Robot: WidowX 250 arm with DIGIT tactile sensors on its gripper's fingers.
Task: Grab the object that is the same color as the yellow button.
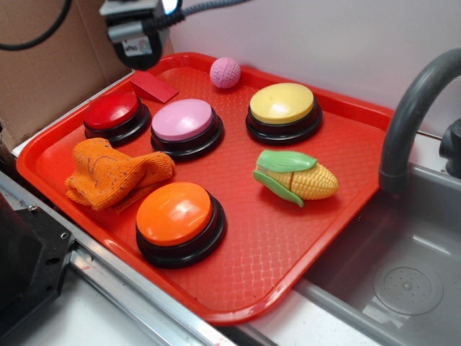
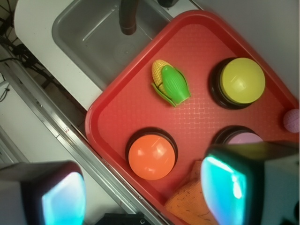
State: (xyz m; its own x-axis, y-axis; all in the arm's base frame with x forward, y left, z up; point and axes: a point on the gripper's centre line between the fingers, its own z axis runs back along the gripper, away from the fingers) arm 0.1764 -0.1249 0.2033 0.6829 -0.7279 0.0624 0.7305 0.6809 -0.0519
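From the exterior view, your gripper (image 1: pixel 133 32) hangs high over the tray's (image 1: pixel 338 216) far left corner, the approach not begun; the corn cob (image 1: pixel 299 177) lies just in front of the yellow button (image 1: pixel 282 103). In the wrist view the jaws stand apart and empty, fingers (image 2: pixel 63 199) blurred; you'll need to cross over, then descend onto the corn.

Red tray (image 1: pixel 328 238): red button (image 1: pixel 112 112), pink button (image 1: pixel 183 120), orange button (image 1: pixel 174 213), crumpled orange cloth (image 1: pixel 108 173), pink ball (image 1: pixel 225 72), red wedge (image 1: pixel 153 86). Grey sink (image 1: pixel 403 281), faucet (image 1: pixel 407 119) at right.
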